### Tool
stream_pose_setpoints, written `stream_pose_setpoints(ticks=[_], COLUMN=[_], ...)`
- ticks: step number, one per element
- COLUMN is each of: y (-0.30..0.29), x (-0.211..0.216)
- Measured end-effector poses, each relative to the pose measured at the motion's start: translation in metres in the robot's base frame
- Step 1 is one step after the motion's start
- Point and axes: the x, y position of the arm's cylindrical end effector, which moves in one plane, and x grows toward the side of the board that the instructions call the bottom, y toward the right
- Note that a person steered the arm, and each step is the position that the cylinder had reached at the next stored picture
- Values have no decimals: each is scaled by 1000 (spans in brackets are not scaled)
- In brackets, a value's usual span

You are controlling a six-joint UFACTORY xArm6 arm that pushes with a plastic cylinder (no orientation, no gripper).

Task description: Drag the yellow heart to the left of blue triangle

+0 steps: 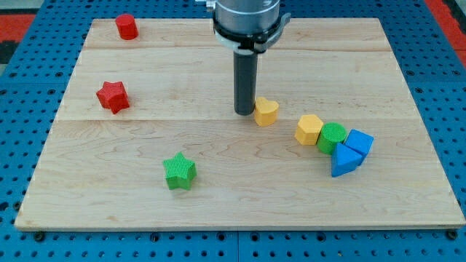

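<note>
The yellow heart (266, 112) lies near the middle of the wooden board (145, 196). My tip (244, 112) rests on the board just at the heart's left side, touching or nearly touching it. The blue triangle (344, 160) lies at the view's lower right, well to the right of the heart. It touches a blue cube (359, 141) and a green cylinder (332, 137).
A yellow hexagon block (309, 129) sits between the heart and the green cylinder. A green star (180, 172) lies at the lower left of centre. A red star (113, 97) lies at the left and a red cylinder-like block (127, 26) at the top left.
</note>
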Motion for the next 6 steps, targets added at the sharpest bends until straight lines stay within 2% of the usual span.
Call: stream_pose_setpoints(ticks=[1, 2, 3, 4, 5, 6], y=[25, 72, 81, 51, 43, 85], x=[-14, 29, 58, 34, 74, 91])
